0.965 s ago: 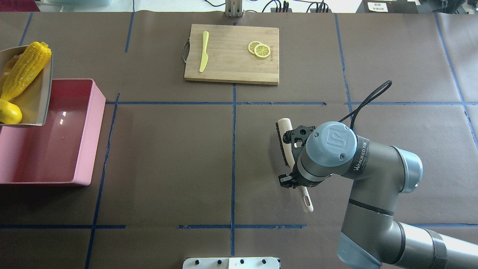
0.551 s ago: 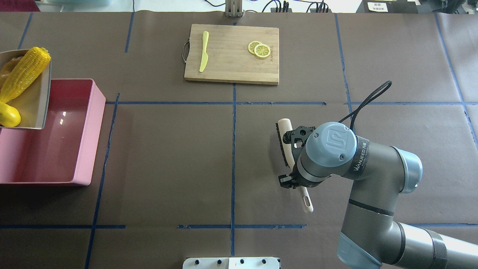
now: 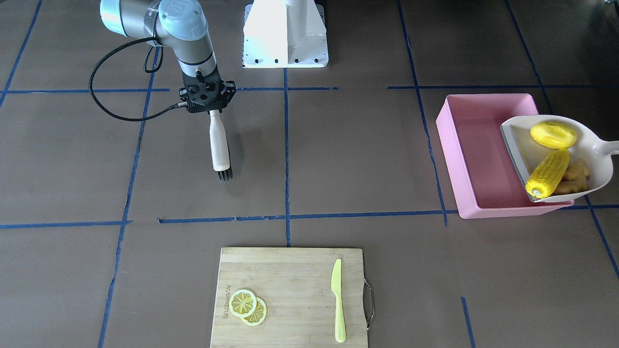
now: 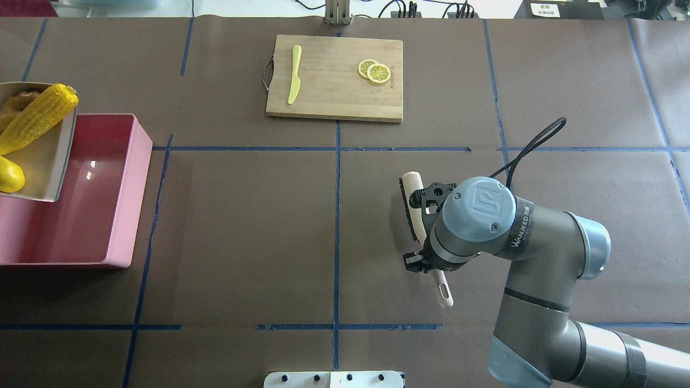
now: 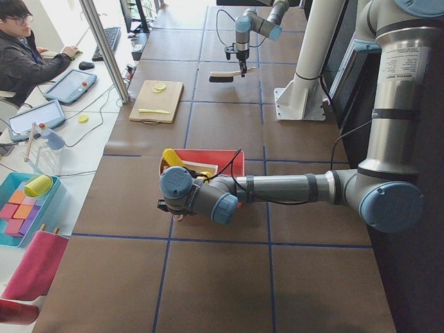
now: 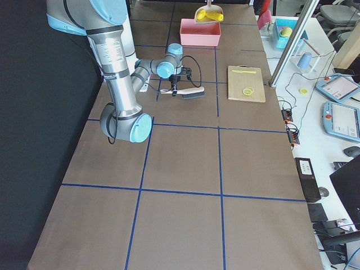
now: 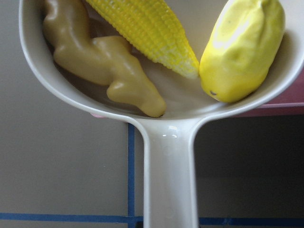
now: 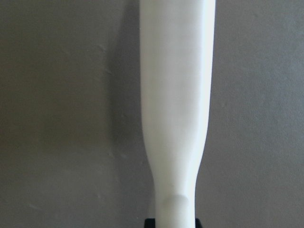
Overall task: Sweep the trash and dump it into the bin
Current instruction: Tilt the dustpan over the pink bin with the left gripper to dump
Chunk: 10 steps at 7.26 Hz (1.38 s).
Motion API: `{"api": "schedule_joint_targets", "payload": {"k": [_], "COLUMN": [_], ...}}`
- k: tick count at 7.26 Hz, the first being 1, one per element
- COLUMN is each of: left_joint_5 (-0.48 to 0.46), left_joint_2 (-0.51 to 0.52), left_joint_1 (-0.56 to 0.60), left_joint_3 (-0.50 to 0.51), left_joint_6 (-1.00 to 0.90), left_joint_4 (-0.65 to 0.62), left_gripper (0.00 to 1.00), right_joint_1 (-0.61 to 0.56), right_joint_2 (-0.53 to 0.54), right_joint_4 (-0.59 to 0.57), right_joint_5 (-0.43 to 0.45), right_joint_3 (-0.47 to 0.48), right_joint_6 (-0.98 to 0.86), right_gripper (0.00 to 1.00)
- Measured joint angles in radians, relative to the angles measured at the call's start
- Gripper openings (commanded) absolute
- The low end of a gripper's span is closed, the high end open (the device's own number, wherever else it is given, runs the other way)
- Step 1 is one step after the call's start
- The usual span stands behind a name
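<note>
The cream dustpan (image 3: 597, 159) hangs over the far right part of the pink bin (image 3: 476, 159). In it lies the trash: a corn cob (image 3: 549, 171), a yellow potato-like lump (image 3: 552, 135) and a tan ginger root (image 3: 575, 176). The left wrist view shows the pan's handle (image 7: 168, 175) running toward the camera. My left gripper (image 5: 175, 208) is shut on the dustpan's handle. My right gripper (image 3: 208, 99) is shut on the white brush (image 3: 218, 145), whose black bristles are low at the table.
A wooden cutting board (image 3: 290, 295) at the far edge of the table carries two lemon slices (image 3: 247, 307) and a yellow-green knife (image 3: 338, 299). A black cable (image 3: 104, 96) loops from the right wrist. A person (image 5: 28, 48) sits at a side desk.
The dustpan with the trash has shifted a little toward the robot and the table's left edge, over the bin. The right arm and brush have not moved.
</note>
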<state>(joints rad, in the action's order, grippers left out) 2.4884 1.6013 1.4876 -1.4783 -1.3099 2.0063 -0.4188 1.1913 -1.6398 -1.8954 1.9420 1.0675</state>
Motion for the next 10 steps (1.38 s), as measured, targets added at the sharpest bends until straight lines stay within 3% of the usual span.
{"api": "schedule_joint_targets", "payload": {"k": [5, 10], "left_joint_5": [-0.085, -0.250], "left_joint_2": [0.000, -0.007], "left_joint_1": [-0.002, -0.006], "left_joint_3": [-0.165, -0.228], "left_joint_6": [-0.010, -0.029], "left_joint_4": [-0.251, -0.300], "left_gripper": [0.00, 0.00], "right_joint_1": [0.000, 0.000], "right_joint_2": [0.006, 0.007], "right_joint_4": [0.000, 0.000], "right_joint_5": [-0.002, -0.002], "right_joint_3": [0.000, 0.001], "right_joint_6": [0.000, 0.001], "right_gripper": [0.00, 0.00]}}
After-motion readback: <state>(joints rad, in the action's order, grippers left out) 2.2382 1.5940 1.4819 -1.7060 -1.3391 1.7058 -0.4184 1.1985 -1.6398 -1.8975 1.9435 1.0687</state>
